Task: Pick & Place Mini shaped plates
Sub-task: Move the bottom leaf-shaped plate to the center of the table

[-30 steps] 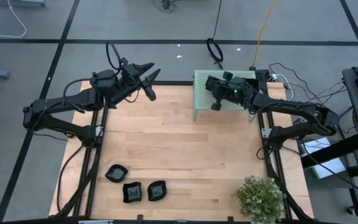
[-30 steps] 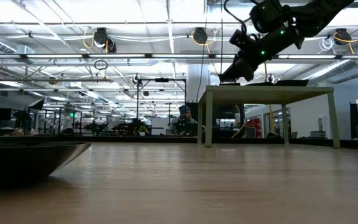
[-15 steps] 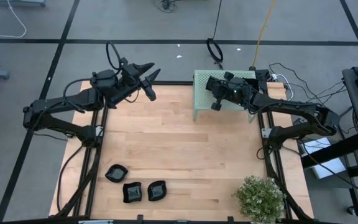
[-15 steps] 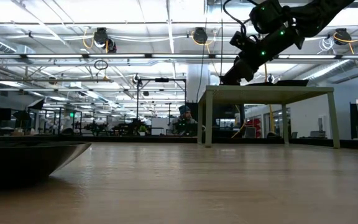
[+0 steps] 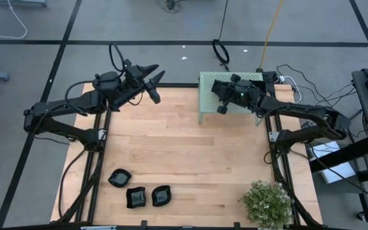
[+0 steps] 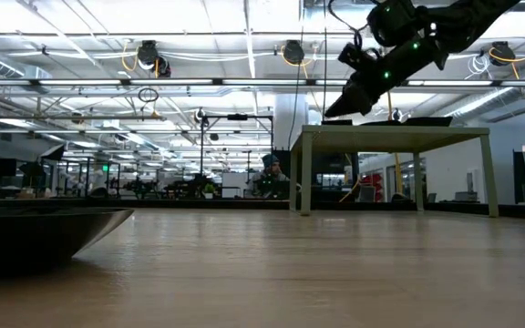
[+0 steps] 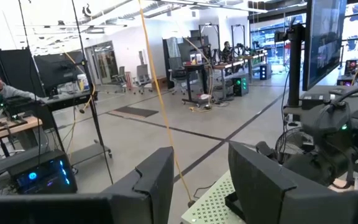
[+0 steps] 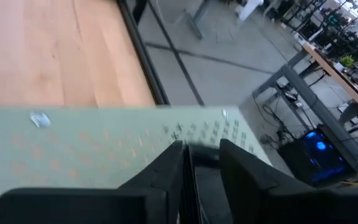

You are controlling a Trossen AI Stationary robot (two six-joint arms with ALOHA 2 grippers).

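The wooden table (image 5: 184, 160) fills the middle of the high view. On its top edge, right of centre, stands the pale green perforated box (image 5: 208, 96). A potted plant (image 5: 267, 203) sits in the lower right corner.

The right gripper (image 5: 220, 97) hovers over the box; in the right wrist view its fingers (image 8: 169, 165) stand slightly parted just above the perforated top, with a thin dark edge between them — whether that is a plate being let go, I cannot tell. The left gripper (image 5: 153, 80) waits at the upper left of the table, fingers spread and empty.

Three mini shaped plates (image 5: 139, 191) lie clustered at the lower left of the table, near each other, well apart from both grippers.

This looks like the release step at the box. Next, the right arm would need to draw back to the right, and the left arm to start moving on the side of the remaining plates.
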